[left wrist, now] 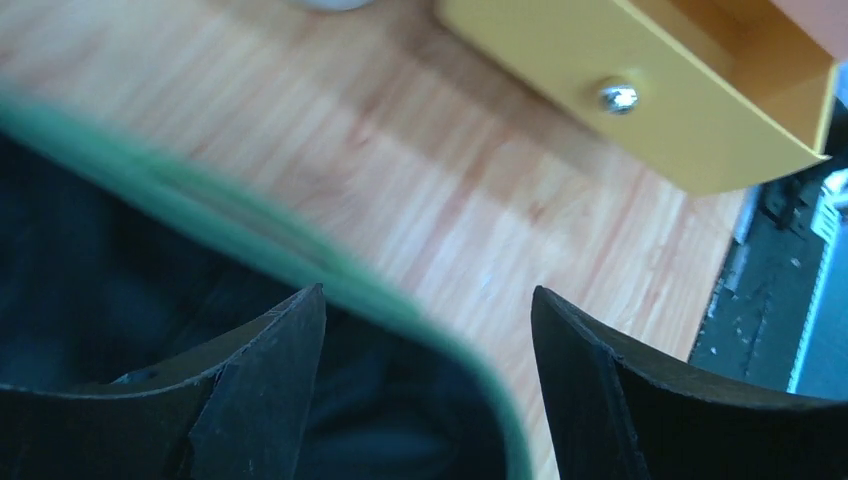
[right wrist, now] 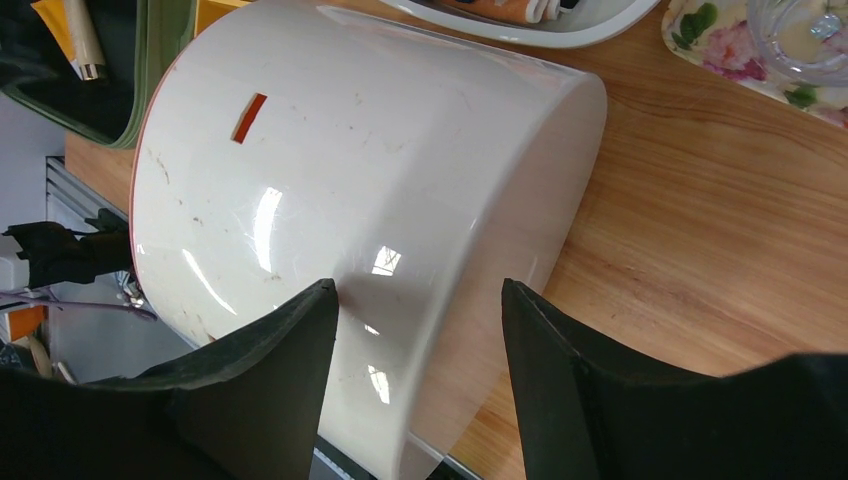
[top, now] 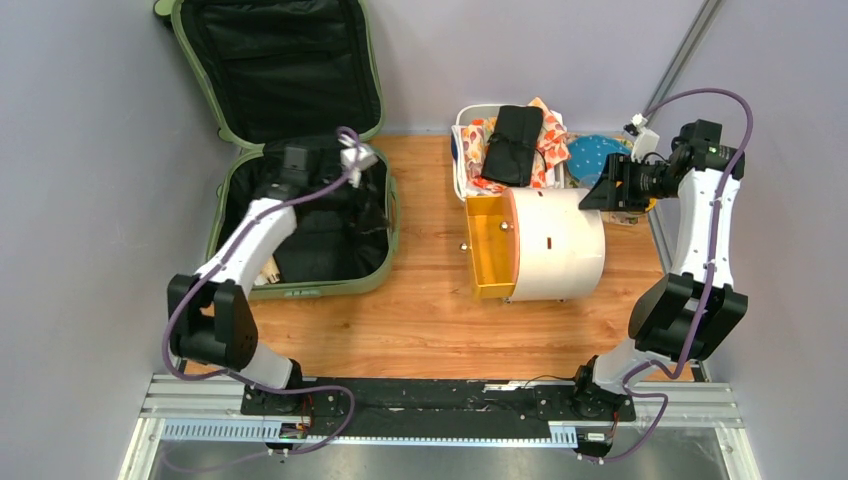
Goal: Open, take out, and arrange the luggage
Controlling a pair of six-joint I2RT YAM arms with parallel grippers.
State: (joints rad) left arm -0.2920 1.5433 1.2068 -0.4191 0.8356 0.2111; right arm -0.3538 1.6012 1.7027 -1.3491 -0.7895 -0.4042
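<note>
The sage-green luggage (top: 320,288) lies open at the left, its lid leaning on the back wall and its black lining showing. My left gripper (top: 370,212) hangs inside the base near the right rim, open and empty. In the left wrist view its fingers (left wrist: 430,292) straddle the blurred green rim (left wrist: 250,235), with lining to the left and wood to the right. A pale item (top: 268,272) lies in the base's front left corner. My right gripper (top: 598,192) is open and empty over the right end of the cream cylinder (right wrist: 350,170).
The cream cylinder (top: 555,245) with an orange end (top: 490,245) lies on its side mid-table. Behind it a white tub (top: 462,160) holds a black pouch (top: 515,140) and patterned cloth. A blue dotted disc (top: 595,155) and a floral tray (right wrist: 740,50) sit at the back right.
</note>
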